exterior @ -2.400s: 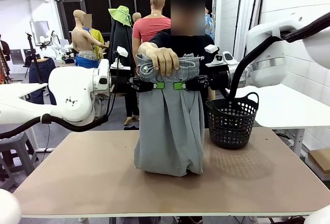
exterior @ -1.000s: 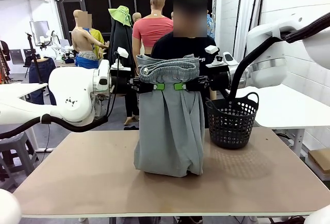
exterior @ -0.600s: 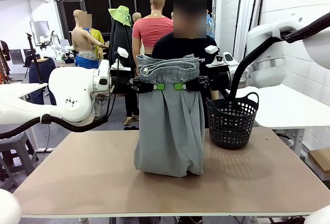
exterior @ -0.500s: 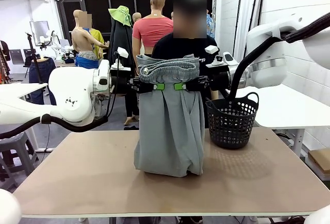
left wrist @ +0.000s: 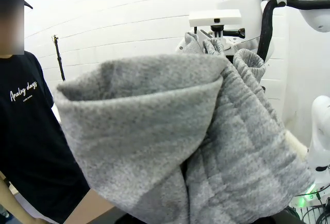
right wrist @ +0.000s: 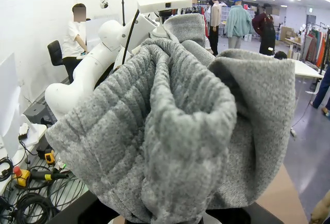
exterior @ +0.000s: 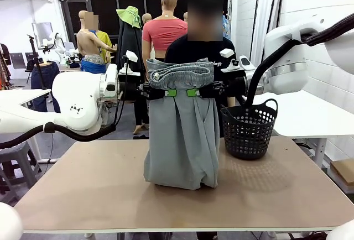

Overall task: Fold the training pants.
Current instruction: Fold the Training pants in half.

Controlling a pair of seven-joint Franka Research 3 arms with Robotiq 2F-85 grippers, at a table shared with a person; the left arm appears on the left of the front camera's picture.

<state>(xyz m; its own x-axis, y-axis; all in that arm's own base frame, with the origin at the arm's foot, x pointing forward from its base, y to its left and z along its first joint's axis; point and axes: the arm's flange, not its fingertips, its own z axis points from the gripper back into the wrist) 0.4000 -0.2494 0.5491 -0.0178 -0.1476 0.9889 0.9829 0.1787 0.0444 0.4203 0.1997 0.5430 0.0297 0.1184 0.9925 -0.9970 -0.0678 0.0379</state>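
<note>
The light grey training pants (exterior: 182, 135) hang upright above the table, their waistband (exterior: 181, 74) bunched at the top and their lower end resting crumpled on the tabletop. My left gripper (exterior: 170, 92) is shut on the fabric just under the waistband from the left. My right gripper (exterior: 192, 92) is shut on it from the right, close beside the left one. In the left wrist view the grey fabric (left wrist: 175, 141) covers the fingers. In the right wrist view the gathered waistband (right wrist: 175, 126) hides the fingers too. A person (exterior: 202, 49) stands behind the pants.
A black mesh basket (exterior: 249, 128) stands on the table right of the pants, near the far edge. The brown tabletop (exterior: 83, 190) has free room at the left and front. The right arm's black cable (exterior: 263, 68) arcs above the basket.
Earlier the person's hand lay on the waistband; it has let go and withdrawn. Over the last second the pants and both grippers have not moved.
</note>
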